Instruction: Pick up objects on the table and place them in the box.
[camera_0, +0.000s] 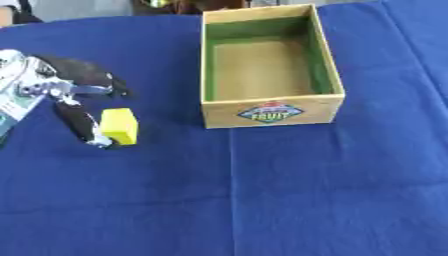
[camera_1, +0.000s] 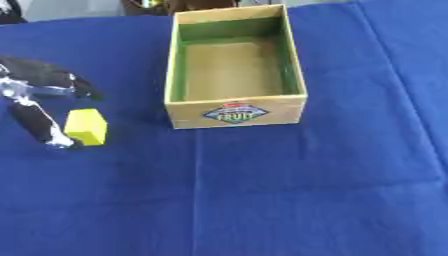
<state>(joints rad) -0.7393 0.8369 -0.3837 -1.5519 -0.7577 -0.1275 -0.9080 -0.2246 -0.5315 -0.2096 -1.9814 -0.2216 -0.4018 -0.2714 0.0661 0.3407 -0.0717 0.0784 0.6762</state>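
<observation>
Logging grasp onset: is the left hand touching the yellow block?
Touching. Left eye view shows one finger of the left hand against the yellow block, no gap.

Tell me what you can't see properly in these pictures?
- Left hand: its wrist and arm are cut off by the left edge in both eye views.
- Yellow block: its lower left corner is hidden by a fingertip, so whether that touches it cannot be told.
- Box: the small print on its front label is too blurred to read; its near wall hides the nearest strip of the floor.
- Right hand: in neither view.
</observation>
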